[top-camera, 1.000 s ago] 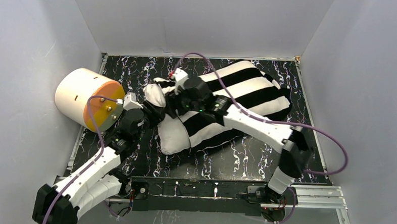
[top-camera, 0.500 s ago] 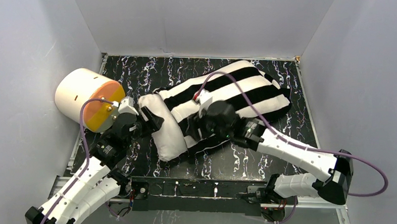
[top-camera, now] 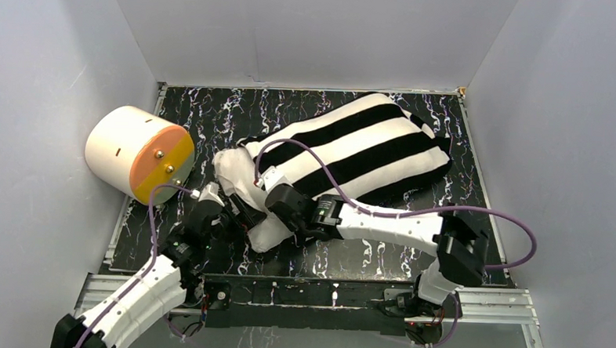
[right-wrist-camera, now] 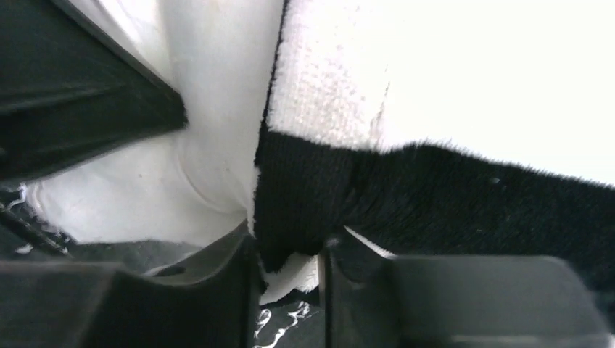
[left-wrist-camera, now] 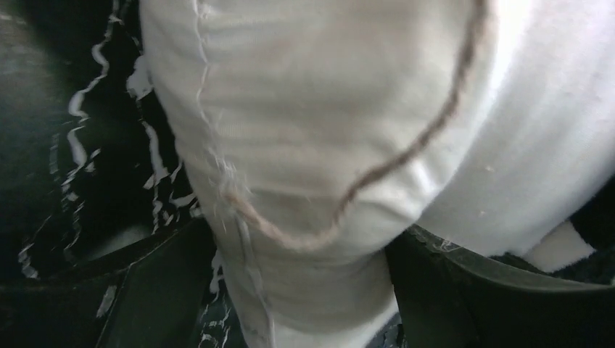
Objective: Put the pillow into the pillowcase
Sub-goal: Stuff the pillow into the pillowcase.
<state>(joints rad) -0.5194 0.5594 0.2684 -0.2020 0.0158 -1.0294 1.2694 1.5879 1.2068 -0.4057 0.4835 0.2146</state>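
The left gripper gapes wide astride the pillow's bare left end and grips nothing. I judge it is placed there to shove that end inward. The right gripper, just right of that end, has its fingers nearly together on the pillowcase hem, seemingly to steady the mouth. The pillow lies mostly inside the pillowcase, with only its left end out. A cylinder stands well left of the pillow.

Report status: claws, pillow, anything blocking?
Left claw open, astride pillow end. Right claw shut on pillowcase hem. Pillow end sticking out of the mouth. Cylinder stands apart, left; nothing blocking.
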